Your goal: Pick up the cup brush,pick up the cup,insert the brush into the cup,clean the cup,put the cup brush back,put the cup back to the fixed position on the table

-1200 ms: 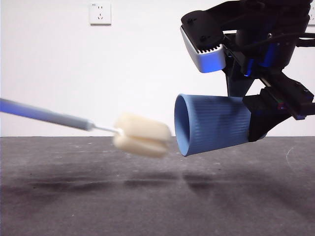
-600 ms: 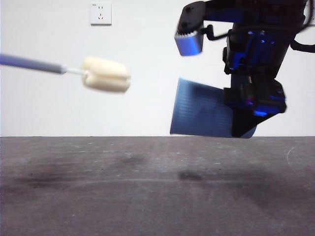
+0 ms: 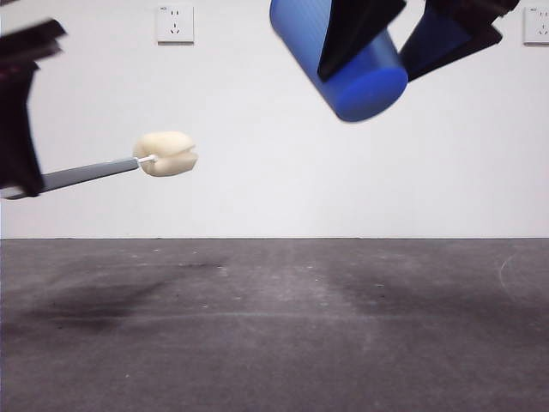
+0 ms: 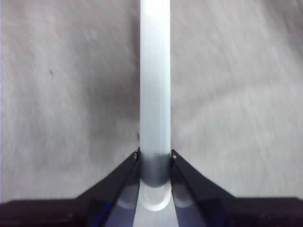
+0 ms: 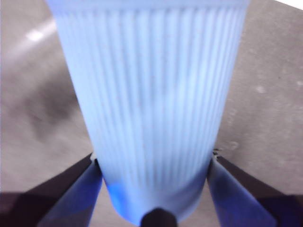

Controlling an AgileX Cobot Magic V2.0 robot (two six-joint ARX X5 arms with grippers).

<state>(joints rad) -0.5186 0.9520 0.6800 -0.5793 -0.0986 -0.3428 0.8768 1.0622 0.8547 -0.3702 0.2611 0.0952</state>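
The cup brush (image 3: 129,162) hangs in the air at the left of the front view, grey handle and cream sponge head (image 3: 166,154) pointing right. My left gripper (image 4: 155,158) is shut on its handle (image 4: 155,94); its dark arm shows at the left edge (image 3: 19,112). The blue ribbed cup (image 3: 339,53) is held high at the top of the front view, tilted, base towards the camera. My right gripper (image 5: 154,165) is shut on the cup (image 5: 151,104) near its base. Brush and cup are apart.
The dark grey table (image 3: 274,326) stretches below both arms. A white wall with a socket (image 3: 175,23) stands behind, and a second socket (image 3: 536,26) shows at the right edge.
The cup has risen to the top of the view and turned its base towards the camera. The brush has drawn back left, away from the cup.
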